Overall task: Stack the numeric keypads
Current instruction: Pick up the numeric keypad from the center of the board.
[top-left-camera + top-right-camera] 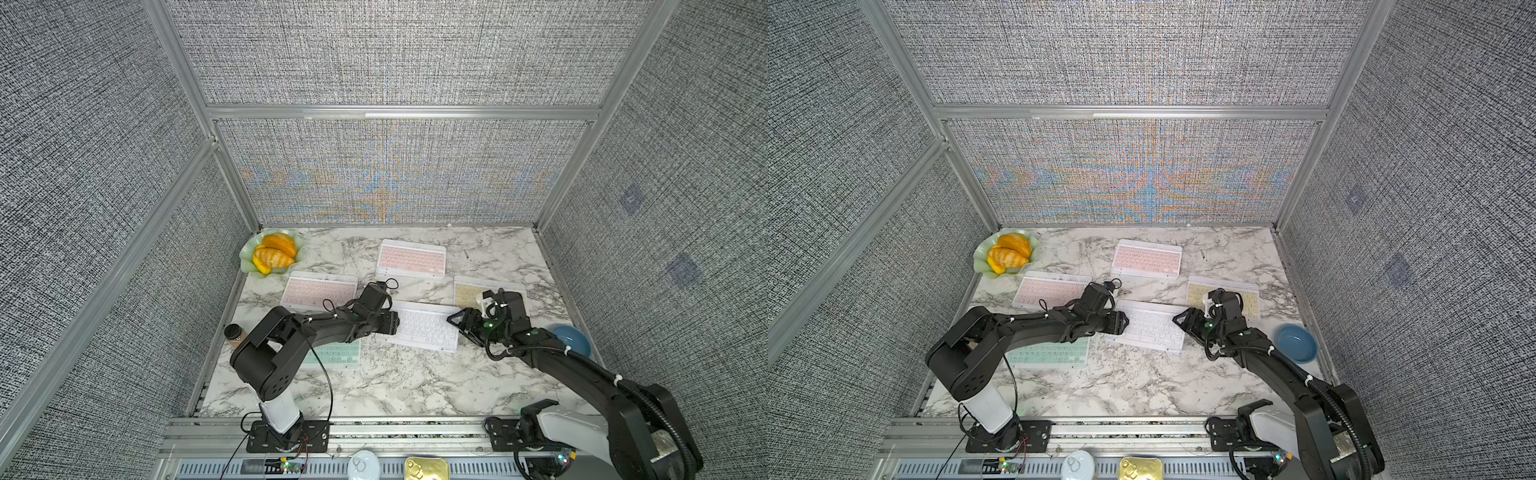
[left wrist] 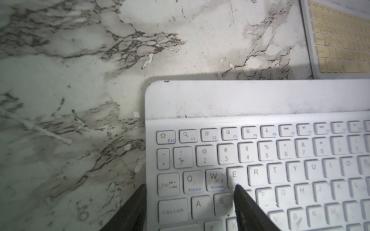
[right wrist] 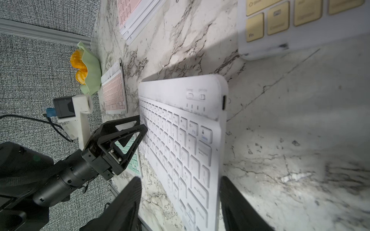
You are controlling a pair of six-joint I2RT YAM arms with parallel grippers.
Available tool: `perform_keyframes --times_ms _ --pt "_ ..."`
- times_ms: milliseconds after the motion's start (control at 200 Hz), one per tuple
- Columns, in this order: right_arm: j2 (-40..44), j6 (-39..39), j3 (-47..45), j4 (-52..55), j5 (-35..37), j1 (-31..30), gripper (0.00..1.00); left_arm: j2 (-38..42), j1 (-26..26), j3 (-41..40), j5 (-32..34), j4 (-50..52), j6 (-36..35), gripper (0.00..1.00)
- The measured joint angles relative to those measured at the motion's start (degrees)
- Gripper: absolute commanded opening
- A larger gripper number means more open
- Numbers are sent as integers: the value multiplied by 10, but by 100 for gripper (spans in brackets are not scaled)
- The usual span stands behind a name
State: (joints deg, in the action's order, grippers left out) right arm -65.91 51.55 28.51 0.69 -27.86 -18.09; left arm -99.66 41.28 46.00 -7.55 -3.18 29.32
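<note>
A white keypad (image 1: 424,326) (image 1: 1152,326) lies mid-table, slightly askew. My left gripper (image 1: 395,322) (image 2: 190,187) is open over its left end, with one finger on the keys (image 2: 243,202) and the other at the edge. At its right end my right gripper (image 1: 455,322) (image 3: 180,179) stands open, its fingers straddling a corner. The pink keypad (image 1: 411,258) at the back tops a small stack. Another pink keypad (image 1: 319,291) lies left. The right wrist partly covers a yellow keypad (image 1: 469,293). A mint keypad (image 1: 332,355) shows under the left arm.
A green dish of orange pieces (image 1: 270,253) sits in the back left corner. A paper cup (image 1: 235,334) stands at the left edge and a blue bowl (image 1: 571,340) at the right edge. Two cans (image 1: 363,465) rest below the front rail. Fabric walls enclose the table.
</note>
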Motion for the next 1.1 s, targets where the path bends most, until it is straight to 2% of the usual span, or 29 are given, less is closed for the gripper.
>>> perform_keyframes --times_ms 1101 --pt "21 18 -3 0 -9 1 65 3 13 -19 18 -49 -3 68"
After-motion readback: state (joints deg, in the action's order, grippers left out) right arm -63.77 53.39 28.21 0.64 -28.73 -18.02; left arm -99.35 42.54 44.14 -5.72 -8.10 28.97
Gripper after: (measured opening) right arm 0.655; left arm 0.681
